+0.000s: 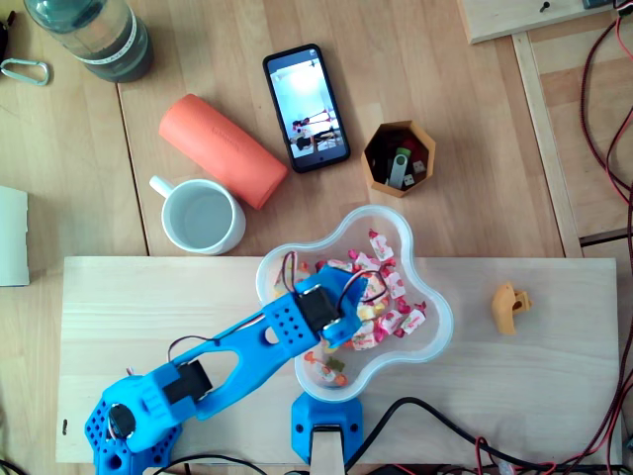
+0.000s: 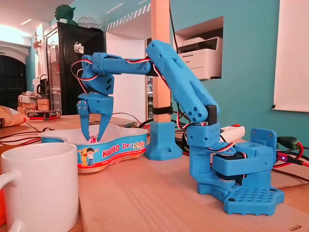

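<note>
My blue arm reaches over the clear, lobed Haribo bowl [image 1: 436, 300] [image 2: 116, 147], which holds several wrapped pink and white candies [image 1: 388, 295]. In the fixed view the gripper [image 2: 93, 138] points straight down into the bowl, its fingers [image 2: 84, 121] a small gap apart, tips at candy level. A bit of pink wrapper shows between the tips; I cannot tell whether they touch it. From overhead the gripper [image 1: 348, 332] sits over the bowl's left-middle, hiding the candies under it.
A small orange piece [image 1: 510, 307] lies on the light board right of the bowl. Behind the board stand a white mug [image 1: 203, 216] [image 2: 36, 186], an orange cylinder [image 1: 223, 150], a phone [image 1: 306, 107] and a hexagonal orange pot [image 1: 400, 158]. A blue post base [image 1: 326, 427] stands at the front edge.
</note>
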